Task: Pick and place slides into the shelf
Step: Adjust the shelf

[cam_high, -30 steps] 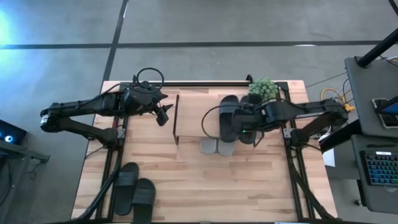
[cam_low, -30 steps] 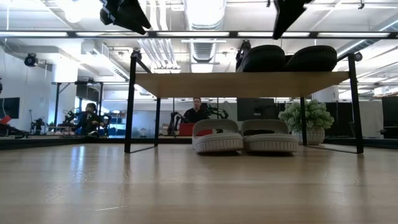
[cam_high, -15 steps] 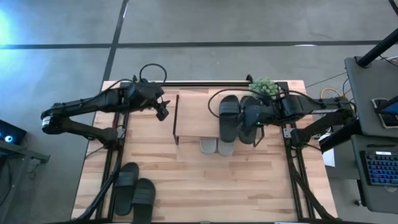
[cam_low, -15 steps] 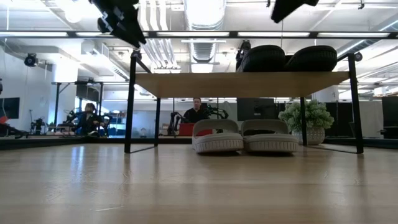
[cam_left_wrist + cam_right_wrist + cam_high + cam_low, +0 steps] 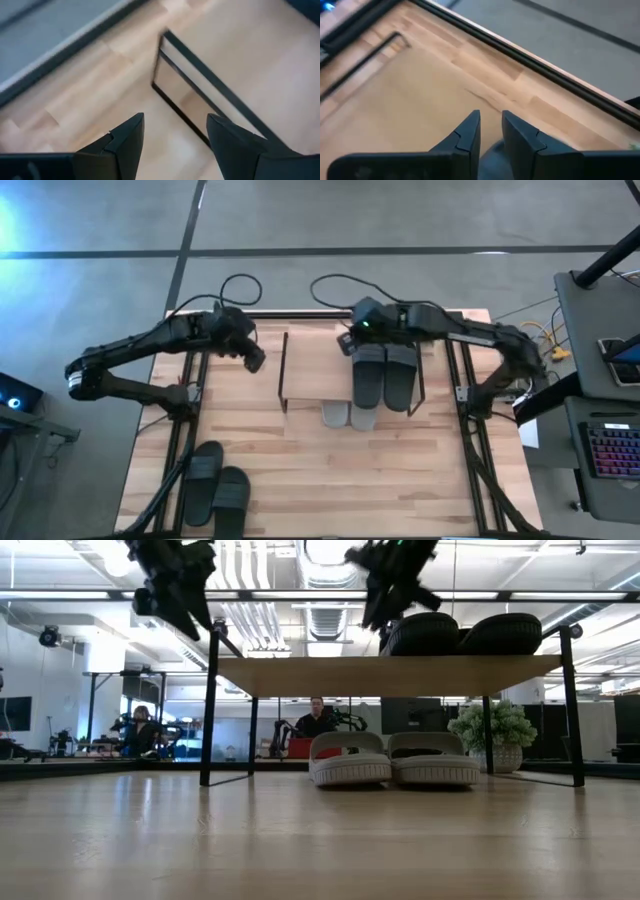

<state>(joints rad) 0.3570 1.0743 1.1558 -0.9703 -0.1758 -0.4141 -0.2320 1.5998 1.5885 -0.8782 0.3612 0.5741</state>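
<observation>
The shelf (image 5: pixel 312 368) stands mid-table on thin black legs (image 5: pixel 211 705). Two black slides (image 5: pixel 368 375) (image 5: pixel 401 375) lie side by side on its top board, also seen in the low view (image 5: pixel 462 634). Two light grey slides (image 5: pixel 392 760) rest on the table under it, their heels (image 5: pixel 348 417) sticking out toward the near edge. Another two black slides (image 5: pixel 218 483) lie at the near left corner. My left gripper (image 5: pixel 252 358) hovers open just left of the shelf. My right gripper (image 5: pixel 349 340) hovers over the shelf's far edge, its fingers (image 5: pixel 470 131) a narrow gap apart.
A small potted plant (image 5: pixel 490 736) stands on the table behind the shelf's right side. Black rails (image 5: pixel 310 315) run along the table's far edge, with cables looping over them. Bare tabletop (image 5: pixel 340 480) lies near the front. People sit in the room beyond (image 5: pixel 316 720).
My right gripper has drawn back from the right-hand black slide on the shelf toward the table's right. It has then swung toward the far edge and left, ending over the shelf's far edge. My left gripper has drifted slightly toward the table's left. The slides stay put.
</observation>
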